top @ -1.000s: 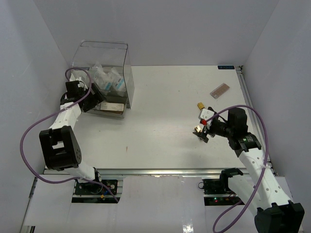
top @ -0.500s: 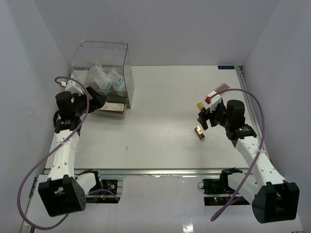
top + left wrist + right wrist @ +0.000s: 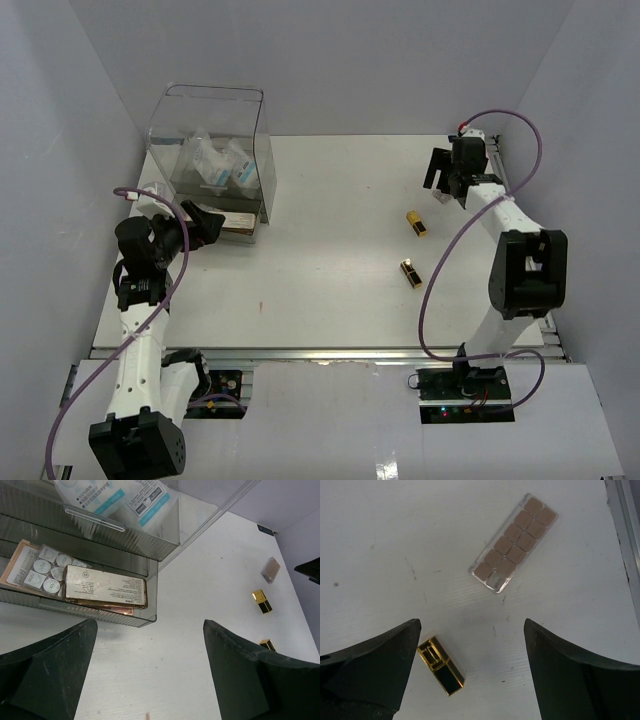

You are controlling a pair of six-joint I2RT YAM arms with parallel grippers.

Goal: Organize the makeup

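The makeup is spread out. Clear packets (image 3: 115,495) stand in the top of the clear box (image 3: 215,150). Flat palettes (image 3: 105,587) lie in its open bottom drawer. A tan-squared palette (image 3: 514,542) lies at the back right. Two gold tubes (image 3: 416,223) (image 3: 411,272) lie right of centre. My left gripper (image 3: 208,222) (image 3: 150,675) is open and empty, just in front of the drawer. My right gripper (image 3: 445,185) (image 3: 472,670) is open above the table near the tan palette, with one gold tube (image 3: 440,665) beside its left finger.
The table's metal rail (image 3: 625,535) runs just right of the tan palette. The white side walls close in on both sides. The box stands in the back left corner, its drawer's front wall (image 3: 100,615) sticking out towards my left gripper.
My right arm has swung from the nearer gold tube to the back right, over the tan palette. My left arm has drawn back from the drawer, its jaws opening a little wider.
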